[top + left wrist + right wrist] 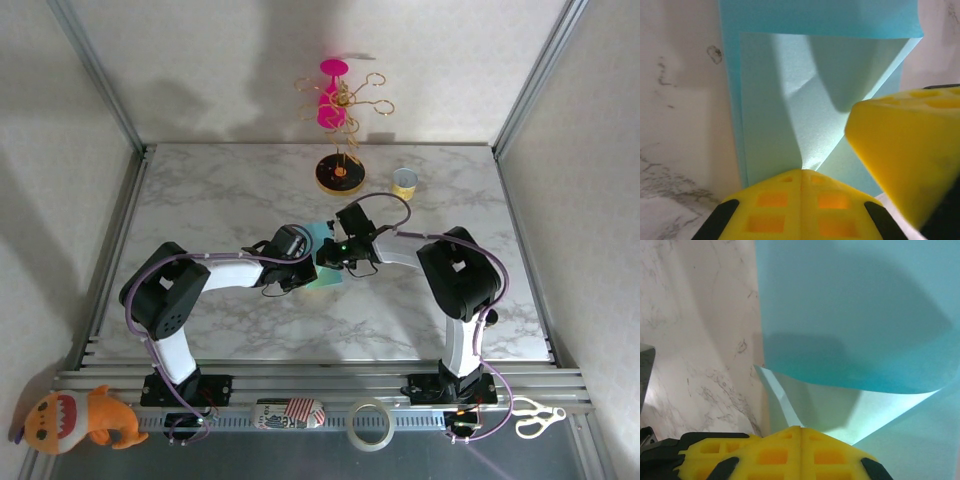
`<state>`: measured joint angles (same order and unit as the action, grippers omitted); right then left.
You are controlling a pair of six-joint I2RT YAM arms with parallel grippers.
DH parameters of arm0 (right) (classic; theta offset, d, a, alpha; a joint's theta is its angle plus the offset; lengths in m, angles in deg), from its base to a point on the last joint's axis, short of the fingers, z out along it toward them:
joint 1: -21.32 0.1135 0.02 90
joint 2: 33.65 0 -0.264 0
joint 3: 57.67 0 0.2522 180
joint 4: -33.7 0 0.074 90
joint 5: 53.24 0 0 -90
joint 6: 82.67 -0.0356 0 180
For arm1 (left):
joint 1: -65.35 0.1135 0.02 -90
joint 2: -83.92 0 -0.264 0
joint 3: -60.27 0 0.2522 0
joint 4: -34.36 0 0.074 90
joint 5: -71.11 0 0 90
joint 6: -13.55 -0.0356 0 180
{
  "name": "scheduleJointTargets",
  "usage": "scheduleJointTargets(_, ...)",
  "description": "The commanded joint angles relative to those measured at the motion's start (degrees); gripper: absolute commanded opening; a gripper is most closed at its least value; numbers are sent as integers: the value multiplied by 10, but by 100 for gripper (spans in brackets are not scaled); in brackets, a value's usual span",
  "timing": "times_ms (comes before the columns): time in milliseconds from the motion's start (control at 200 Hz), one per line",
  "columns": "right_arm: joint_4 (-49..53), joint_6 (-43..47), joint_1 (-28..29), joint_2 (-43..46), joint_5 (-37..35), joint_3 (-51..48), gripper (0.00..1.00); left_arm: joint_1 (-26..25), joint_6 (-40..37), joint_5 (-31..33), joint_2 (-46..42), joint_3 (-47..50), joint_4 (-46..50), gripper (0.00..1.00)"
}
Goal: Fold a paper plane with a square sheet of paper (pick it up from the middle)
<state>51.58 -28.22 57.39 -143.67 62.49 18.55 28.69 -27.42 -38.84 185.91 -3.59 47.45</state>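
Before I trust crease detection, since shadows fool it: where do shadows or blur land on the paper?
Left wrist: a dark wedge-shaped shadow runs down the folded flap of the thin teal-blue square paper sheet. Right wrist: a broad soft shadow covers its upper part. Top external: it is small, mostly hidden by the arms.

The paper is teal-blue, with a paler underside. The left hand and right hand are yellow with black trim. The bench is white marble with grey veins. The soft toy is orange.
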Motion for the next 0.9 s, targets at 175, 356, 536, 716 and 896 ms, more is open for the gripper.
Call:
scheduleJointTargets(175, 63, -7, 4, -45, -57, 10, 0, 4, -48, 5, -5, 3, 58, 3)
scheduleJointTargets(356, 92, -19, 2, -57, -82, 16, 0, 4, -109, -17, -8, -12, 105, 4)
scheduleJointTargets(536, 102, -25, 0, -66, -86, 22, 0, 0, -146, -34, -17, -12, 143, 5)
scheduleJointTargets(716, 106, -23, 1, -69, -87, 27, 0, -7, -183, -37, -27, -4, 185, 5)
scheduleJointTargets(896, 107, -23, 0, -71, -89, 28, 0, -7, -218, -4, -47, -5, 244, 5)
